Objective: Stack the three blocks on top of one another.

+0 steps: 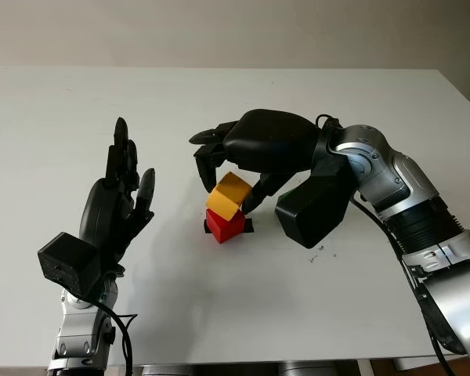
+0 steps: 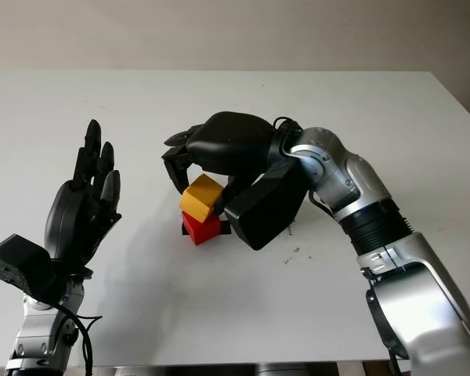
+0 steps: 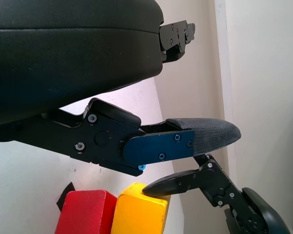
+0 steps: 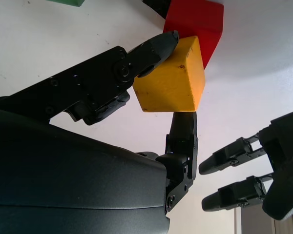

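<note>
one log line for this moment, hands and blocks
right hand: shut on yellow block | yellow block: tilted on red block | left hand: open, raised beside stack | green block: unstacked

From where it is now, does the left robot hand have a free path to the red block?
Probably yes. The right robot hand arches over the stack, shut on the yellow block sitting on the red block. The left robot hand is open off to the side; the red block's near faces look exposed.

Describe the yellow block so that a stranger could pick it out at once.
Start at the white table and find the right hand arched over its middle. Between that hand's fingers sits the yellow block, tilted, on top of the red block. It is the upper, held one.
</note>
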Motion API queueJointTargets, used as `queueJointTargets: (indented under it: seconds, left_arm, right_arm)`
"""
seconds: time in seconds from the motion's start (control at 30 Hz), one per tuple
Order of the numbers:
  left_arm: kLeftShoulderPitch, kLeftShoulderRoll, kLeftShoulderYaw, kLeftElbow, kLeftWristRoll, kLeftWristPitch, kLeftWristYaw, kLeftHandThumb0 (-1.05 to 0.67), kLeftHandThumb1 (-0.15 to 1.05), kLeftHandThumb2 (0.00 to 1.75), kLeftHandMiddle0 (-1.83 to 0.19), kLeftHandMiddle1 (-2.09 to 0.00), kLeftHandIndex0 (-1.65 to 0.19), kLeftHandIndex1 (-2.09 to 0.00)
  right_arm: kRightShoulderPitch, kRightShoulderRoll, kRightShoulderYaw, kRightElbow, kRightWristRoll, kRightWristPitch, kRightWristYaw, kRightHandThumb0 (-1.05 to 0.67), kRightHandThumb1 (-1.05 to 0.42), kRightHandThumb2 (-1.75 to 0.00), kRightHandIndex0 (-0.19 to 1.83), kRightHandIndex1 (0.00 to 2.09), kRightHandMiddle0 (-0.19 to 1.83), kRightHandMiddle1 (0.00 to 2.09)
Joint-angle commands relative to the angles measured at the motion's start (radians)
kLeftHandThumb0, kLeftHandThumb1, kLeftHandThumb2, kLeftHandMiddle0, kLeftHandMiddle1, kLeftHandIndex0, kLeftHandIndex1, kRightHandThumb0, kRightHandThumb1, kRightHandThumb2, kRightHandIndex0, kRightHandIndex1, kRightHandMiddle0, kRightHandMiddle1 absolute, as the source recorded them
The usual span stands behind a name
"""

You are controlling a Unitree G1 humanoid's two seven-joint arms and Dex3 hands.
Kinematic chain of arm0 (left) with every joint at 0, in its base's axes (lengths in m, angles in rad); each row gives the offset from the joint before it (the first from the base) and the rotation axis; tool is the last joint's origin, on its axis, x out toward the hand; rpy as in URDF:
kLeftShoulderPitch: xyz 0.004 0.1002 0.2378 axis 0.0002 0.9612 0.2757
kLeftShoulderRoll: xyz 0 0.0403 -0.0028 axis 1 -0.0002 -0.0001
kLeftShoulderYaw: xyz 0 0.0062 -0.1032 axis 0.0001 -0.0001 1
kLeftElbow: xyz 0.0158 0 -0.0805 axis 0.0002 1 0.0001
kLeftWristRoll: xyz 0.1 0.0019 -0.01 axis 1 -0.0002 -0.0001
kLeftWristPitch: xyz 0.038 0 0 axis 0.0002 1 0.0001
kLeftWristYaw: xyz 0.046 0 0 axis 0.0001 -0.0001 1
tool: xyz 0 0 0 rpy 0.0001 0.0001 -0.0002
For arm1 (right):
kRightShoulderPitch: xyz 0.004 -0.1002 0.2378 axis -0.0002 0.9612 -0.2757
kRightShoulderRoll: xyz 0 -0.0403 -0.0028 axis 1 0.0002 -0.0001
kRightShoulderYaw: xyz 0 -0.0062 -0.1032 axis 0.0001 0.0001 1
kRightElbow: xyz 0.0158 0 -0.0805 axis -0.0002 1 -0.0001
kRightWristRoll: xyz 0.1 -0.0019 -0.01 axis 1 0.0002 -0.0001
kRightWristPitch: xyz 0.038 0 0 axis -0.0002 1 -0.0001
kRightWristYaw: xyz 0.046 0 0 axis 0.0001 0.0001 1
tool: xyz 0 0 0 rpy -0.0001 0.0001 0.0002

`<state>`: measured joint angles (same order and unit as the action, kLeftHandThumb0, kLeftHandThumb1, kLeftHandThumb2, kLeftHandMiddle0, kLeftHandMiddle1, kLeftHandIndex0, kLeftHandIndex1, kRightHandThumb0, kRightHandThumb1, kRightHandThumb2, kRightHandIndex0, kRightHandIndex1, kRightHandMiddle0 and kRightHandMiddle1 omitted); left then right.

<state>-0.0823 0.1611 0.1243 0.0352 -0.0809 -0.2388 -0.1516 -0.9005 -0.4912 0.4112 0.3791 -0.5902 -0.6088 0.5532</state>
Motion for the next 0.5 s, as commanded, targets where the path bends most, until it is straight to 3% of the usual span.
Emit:
queueJointTargets:
  seconds: [0.0,0.27,0.47]
  left_arm:
    - [0.004,-0.004,-0.003,0.0,0.002,-0.007,0.004,-0.81,1.05,0.53,0.19,-0.03,0.19,-0.01]
    - [0.003,-0.006,-0.008,0.013,0.01,-0.031,0.005,-0.79,1.05,0.55,0.19,-0.03,0.19,0.0]
    - [0.009,-0.015,-0.007,0.006,0.006,-0.03,0.008,-0.79,1.05,0.53,0.19,-0.03,0.19,-0.01]
  right_arm:
    - [-0.026,-0.005,0.012,0.005,-0.008,-0.016,-0.001,-0.47,-0.95,-0.06,0.24,0.04,0.44,1.4]
    - [-0.033,-0.011,0.025,0.013,-0.012,-0.046,0.003,-0.49,-0.97,-0.06,0.23,0.04,0.37,1.32]
    - [-0.028,-0.008,0.026,0.02,-0.022,-0.056,-0.011,-0.5,-0.97,-0.05,0.24,0.05,0.39,1.38]
